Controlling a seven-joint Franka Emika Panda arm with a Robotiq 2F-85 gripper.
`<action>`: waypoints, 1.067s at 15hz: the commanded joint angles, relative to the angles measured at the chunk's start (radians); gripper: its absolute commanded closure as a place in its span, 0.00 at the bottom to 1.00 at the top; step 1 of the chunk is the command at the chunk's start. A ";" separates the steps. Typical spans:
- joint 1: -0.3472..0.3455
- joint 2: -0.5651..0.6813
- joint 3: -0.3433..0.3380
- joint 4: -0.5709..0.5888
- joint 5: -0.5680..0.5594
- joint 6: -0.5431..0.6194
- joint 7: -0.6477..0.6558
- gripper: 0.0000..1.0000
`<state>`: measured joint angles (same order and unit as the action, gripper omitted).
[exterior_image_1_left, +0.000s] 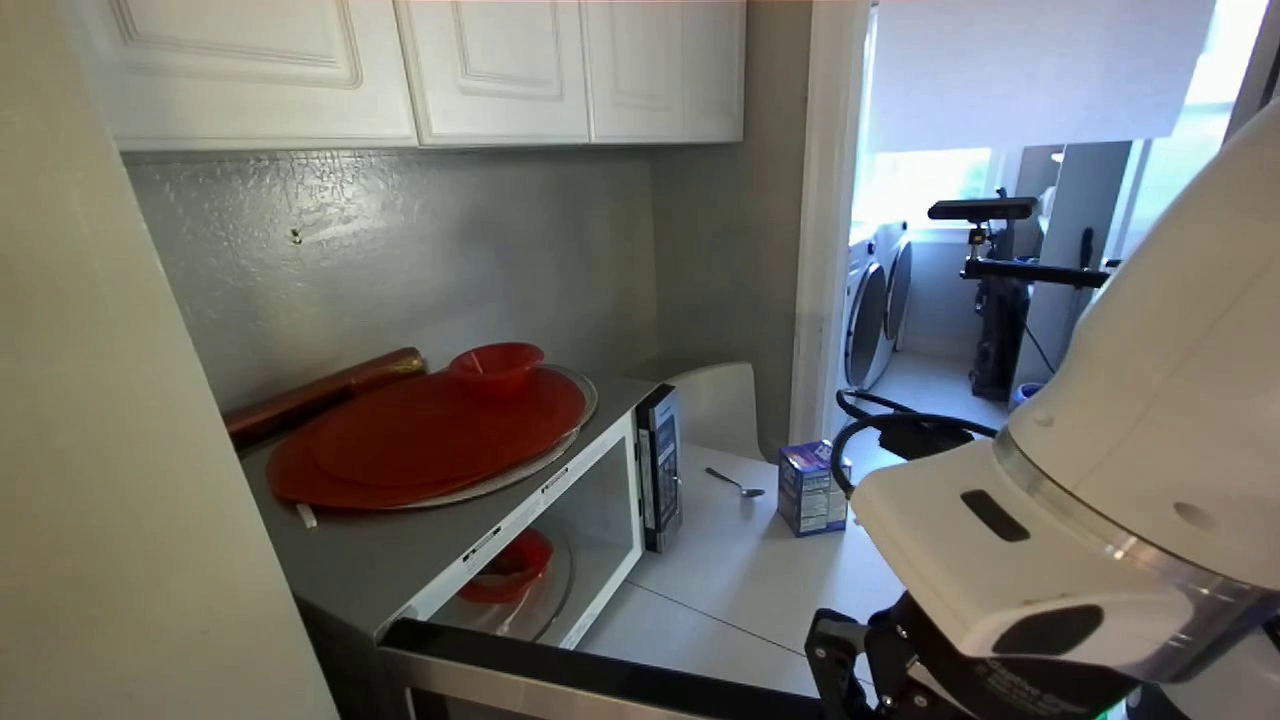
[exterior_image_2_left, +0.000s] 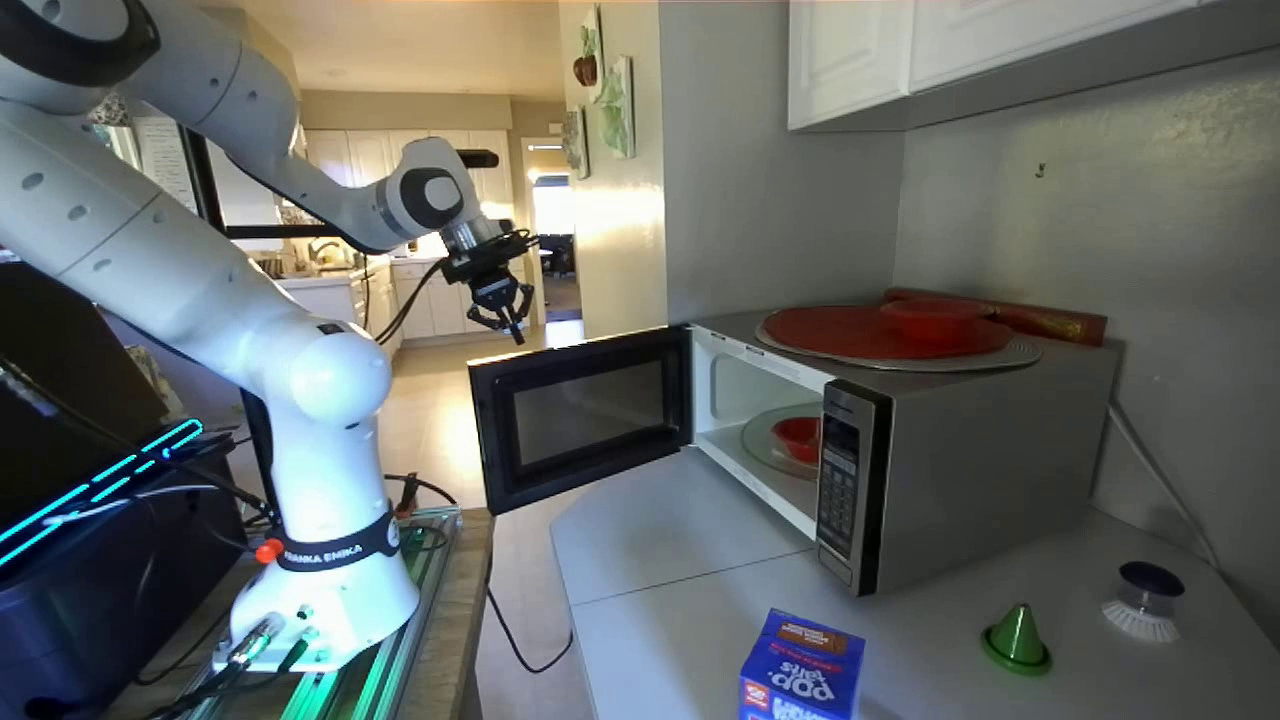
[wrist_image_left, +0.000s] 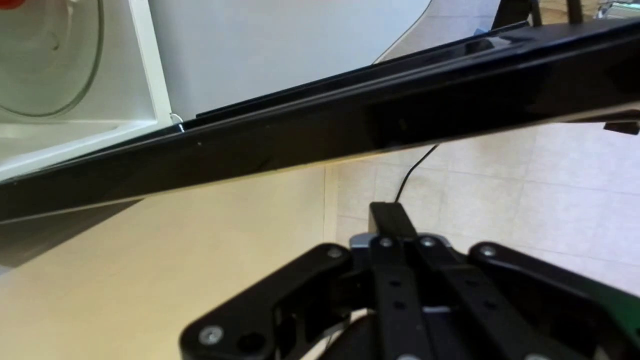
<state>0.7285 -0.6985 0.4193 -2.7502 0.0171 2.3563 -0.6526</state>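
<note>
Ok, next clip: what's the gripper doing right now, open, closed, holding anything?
Gripper: closed, nothing held between its fingers, near the open microwave door.

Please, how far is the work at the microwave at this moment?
Looks done: the door stands open and a red bowl sits on the glass plate inside the microwave. In hand: the gripper is shut, holding nothing, on the door's outer side, apart from it. Left, perhaps: closing the door, since it is wide open.
</note>
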 joint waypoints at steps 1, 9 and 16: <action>0.064 0.031 -0.061 0.002 -0.049 0.016 0.024 1.00; 0.031 0.106 -0.131 0.003 -0.113 0.035 0.035 1.00; -0.010 0.127 -0.150 0.002 -0.153 0.041 0.046 1.00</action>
<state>0.7463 -0.5852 0.2789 -2.7499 -0.0774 2.3751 -0.6417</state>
